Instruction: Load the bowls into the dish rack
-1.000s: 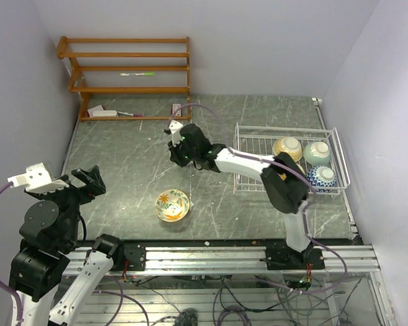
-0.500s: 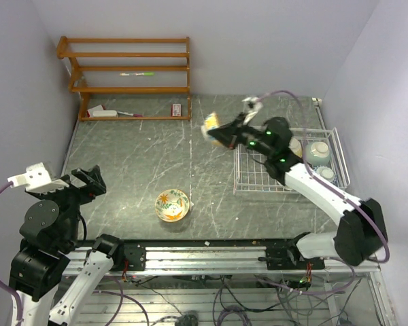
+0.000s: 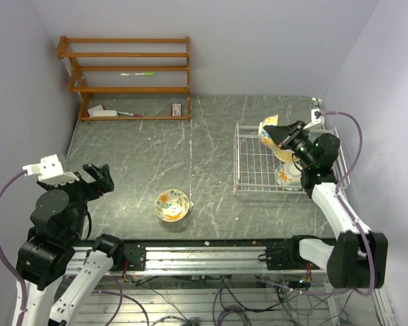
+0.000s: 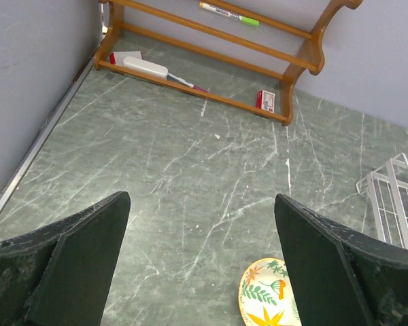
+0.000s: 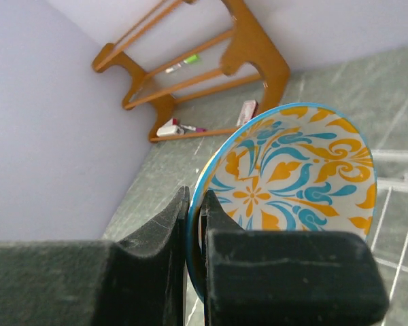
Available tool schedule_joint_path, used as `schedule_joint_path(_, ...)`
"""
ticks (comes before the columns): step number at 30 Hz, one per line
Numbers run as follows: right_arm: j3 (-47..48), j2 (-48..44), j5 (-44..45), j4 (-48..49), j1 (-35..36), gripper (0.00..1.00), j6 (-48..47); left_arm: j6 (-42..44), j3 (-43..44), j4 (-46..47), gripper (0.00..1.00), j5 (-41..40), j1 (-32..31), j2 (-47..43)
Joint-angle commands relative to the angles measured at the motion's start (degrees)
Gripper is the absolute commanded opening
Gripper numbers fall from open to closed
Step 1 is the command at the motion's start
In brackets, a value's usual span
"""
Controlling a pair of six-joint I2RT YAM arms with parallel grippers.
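Observation:
My right gripper (image 3: 280, 135) is shut on the rim of the blue-yellow patterned bowl (image 5: 292, 173) and holds it tilted on edge above the far part of the white wire dish rack (image 3: 248, 170); the bowl also shows in the top view (image 3: 267, 129). Bowls (image 3: 287, 174) sit in the rack, mostly hidden under the right arm. A cream bowl with orange flowers (image 3: 173, 205) sits upright on the table near the front; its rim shows in the left wrist view (image 4: 264, 297). My left gripper (image 4: 200, 261) is open and empty, raised at the front left.
An orange-brown wooden shelf unit (image 3: 129, 75) stands at the back left with pens and small items on it. Grey walls close in left, back and right. The metal rail (image 3: 211, 257) runs along the table's front edge.
My right arm has swung right with the blue-yellow bowl, from the table's middle to above the rack. My left arm has shifted slightly.

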Motion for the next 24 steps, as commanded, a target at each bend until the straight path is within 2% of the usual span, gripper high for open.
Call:
schedule_joint_path(1,-5.56,8.05,-10.52,14.65,-5.34,0.00,12.88,-0.15,-0.07,1.42,0.98,2.36,0.43,1.75)
schedule_joint_path(5,-9.08,18.32,-17.39,38.44,-7.31,0.00,27.63,-0.10,-0.33,1.61,0.98,2.45,0.43,2.17)
schedule_joint_path(10,-9.87,26.78,-18.96,53.39,-7.43,0.00,36.94,-0.23,-1.01,2.18,0.98,2.52,0.43,2.31)
schedule_joint_path(15,-9.56,31.46,-17.95,57.92,-7.43,0.00,40.60,-0.29,-1.69,2.78,0.98,2.75,0.43,2.45)
schedule_joint_path(24,-6.80,34.50,-16.96,52.37,-6.69,0.00,39.24,-0.59,-2.84,4.27,0.98,3.37,0.43,3.29)
